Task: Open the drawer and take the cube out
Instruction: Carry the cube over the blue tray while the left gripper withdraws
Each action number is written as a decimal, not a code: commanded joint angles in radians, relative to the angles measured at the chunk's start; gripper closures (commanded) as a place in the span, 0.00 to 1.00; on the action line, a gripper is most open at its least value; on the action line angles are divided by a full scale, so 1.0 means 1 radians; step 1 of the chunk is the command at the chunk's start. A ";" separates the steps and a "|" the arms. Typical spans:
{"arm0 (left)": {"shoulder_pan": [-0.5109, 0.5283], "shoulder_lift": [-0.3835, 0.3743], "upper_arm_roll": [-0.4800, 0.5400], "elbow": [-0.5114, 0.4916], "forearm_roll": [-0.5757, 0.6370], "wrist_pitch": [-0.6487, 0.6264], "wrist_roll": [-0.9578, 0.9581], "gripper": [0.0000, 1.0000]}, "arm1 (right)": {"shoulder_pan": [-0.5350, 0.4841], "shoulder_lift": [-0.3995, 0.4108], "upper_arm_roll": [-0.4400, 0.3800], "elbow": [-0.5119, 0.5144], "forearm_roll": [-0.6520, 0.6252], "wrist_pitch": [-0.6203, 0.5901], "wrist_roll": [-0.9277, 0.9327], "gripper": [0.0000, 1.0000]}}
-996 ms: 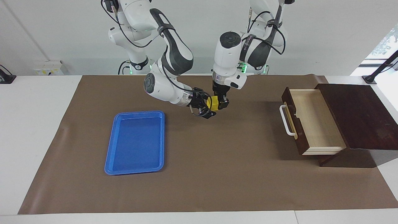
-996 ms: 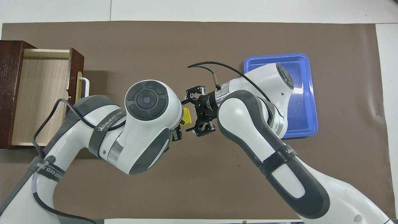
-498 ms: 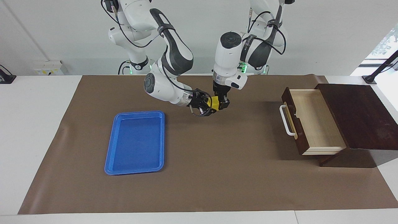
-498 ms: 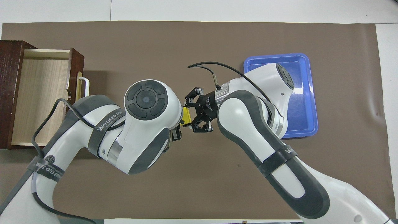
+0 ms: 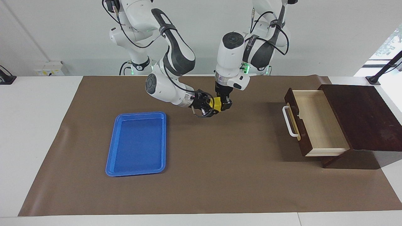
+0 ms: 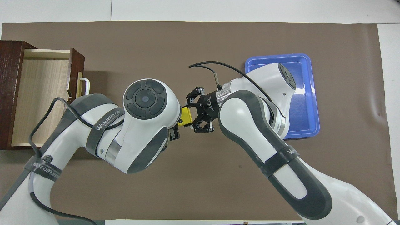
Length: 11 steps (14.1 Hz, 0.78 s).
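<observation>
Cube (image 5: 216, 104) aloft over counter (image 5: 220, 175) mid-mat, between both grippers. Left gripper (image 5: 223, 105) fingers opening around cube; right gripper (image 5: 208, 108) fingers closed on cube. Drawer (image 5: 314, 121) pulled open.

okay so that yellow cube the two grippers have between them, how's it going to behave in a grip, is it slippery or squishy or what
The cube probably stays rigid: held in the air between the left gripper and right gripper, its edges look straight, with no visible squashing. It seems light, since fingertips alone carry it. Its flat faces should sit squarely against the pads and not roll, though the smooth-looking surface might slip under a loose grip.
</observation>
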 commanded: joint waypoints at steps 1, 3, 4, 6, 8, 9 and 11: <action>0.074 -0.011 0.002 -0.014 0.021 -0.015 0.050 0.00 | -0.018 -0.002 0.005 0.011 0.022 -0.011 -0.030 1.00; 0.155 -0.013 0.002 -0.033 0.021 -0.003 0.129 0.00 | -0.029 0.000 0.005 0.022 0.022 -0.014 -0.027 1.00; 0.189 -0.014 0.004 -0.048 0.022 0.013 0.184 0.00 | -0.052 0.000 0.004 0.029 0.020 -0.012 -0.024 1.00; 0.293 -0.016 0.004 -0.074 0.028 0.037 0.376 0.00 | -0.105 0.000 -0.006 0.040 0.009 -0.011 -0.019 1.00; 0.423 -0.020 0.004 -0.109 0.028 0.118 0.535 0.00 | -0.167 0.003 -0.007 0.040 0.003 -0.012 -0.018 1.00; 0.468 -0.023 0.004 -0.126 0.031 0.138 0.606 0.00 | -0.208 0.006 -0.007 0.040 -0.003 -0.014 -0.018 1.00; 0.571 -0.027 0.004 -0.138 0.050 0.154 0.765 0.00 | -0.297 0.017 -0.007 0.039 -0.041 -0.023 -0.021 1.00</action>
